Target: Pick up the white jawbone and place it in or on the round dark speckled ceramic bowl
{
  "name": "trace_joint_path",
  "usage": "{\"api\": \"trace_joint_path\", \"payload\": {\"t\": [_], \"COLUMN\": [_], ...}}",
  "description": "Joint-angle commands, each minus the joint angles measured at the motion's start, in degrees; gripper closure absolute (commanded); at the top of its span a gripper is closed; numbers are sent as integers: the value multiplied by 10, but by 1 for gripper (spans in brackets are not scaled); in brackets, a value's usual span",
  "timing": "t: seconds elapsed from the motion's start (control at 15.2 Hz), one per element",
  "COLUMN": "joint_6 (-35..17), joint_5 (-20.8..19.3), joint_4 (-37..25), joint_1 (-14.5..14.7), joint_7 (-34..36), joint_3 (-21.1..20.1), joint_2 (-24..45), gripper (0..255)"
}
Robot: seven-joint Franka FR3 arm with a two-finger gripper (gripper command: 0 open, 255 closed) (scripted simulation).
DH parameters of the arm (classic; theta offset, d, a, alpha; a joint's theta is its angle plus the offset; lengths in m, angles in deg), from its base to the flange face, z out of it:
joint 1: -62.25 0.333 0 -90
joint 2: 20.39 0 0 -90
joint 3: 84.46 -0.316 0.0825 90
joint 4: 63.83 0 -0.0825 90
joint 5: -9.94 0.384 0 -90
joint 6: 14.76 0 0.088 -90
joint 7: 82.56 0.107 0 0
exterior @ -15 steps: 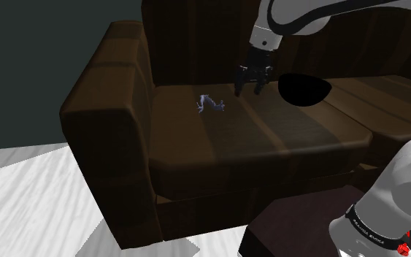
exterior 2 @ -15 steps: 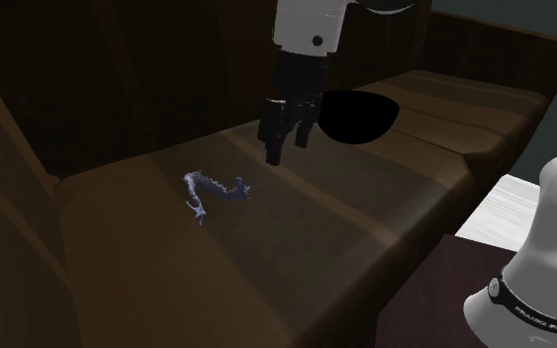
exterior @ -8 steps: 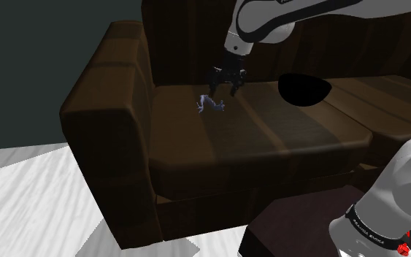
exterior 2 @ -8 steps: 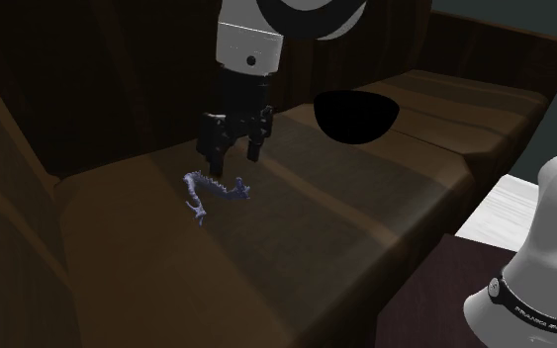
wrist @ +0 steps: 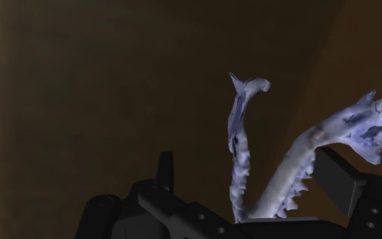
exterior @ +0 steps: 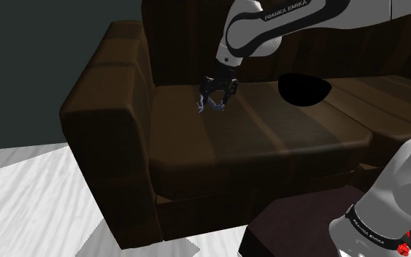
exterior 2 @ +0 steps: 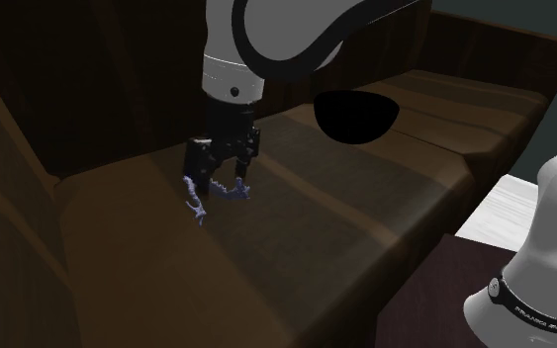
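The pale bluish-white jawbone (exterior: 199, 104) (exterior 2: 197, 207) lies on the brown sofa's seat cushion (exterior: 269, 135), near the backrest. My black gripper (exterior: 217, 96) (exterior 2: 218, 184) is down over it, open, with a finger on either side of the bone. In the wrist view the toothed jawbone (wrist: 240, 163) stands between the spread fingers of the gripper (wrist: 245, 164), its one branch close to the right finger (wrist: 337, 178). The round bowl (exterior: 304, 89) (exterior 2: 355, 115) looks plain black and rests on the seat, to the shoulder view's right of the gripper.
The sofa's thick armrest (exterior: 101, 98) rises at the shoulder view's left, and the backrest (exterior: 182, 36) stands just behind the gripper. A dark stand (exterior: 291, 223) with the arm's white base (exterior: 393, 197) is at the lower right. Pale floor (exterior: 28, 204) lies at the lower left.
The gripper has moved from beside the bowl toward the shoulder view's left and come down, so its open fingers now straddle the jawbone. Jawbone and bowl have stayed in place.
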Motion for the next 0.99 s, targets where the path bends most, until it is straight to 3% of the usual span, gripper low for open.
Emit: {"api": "trace_joint_path", "payload": {"t": [0.0,0.46,0.53,0.92], "joint_6": [-11,-11,-11,-11], "joint_5": [0,0,0,0], "joint_4": [7,7,7,6], "joint_1": [1,1,1,1], "joint_7": [0,0,0,0], "joint_3": [-1,-1,-1,-1], "joint_2": [4,4,4,5], "gripper": [0,0,255,255]}}
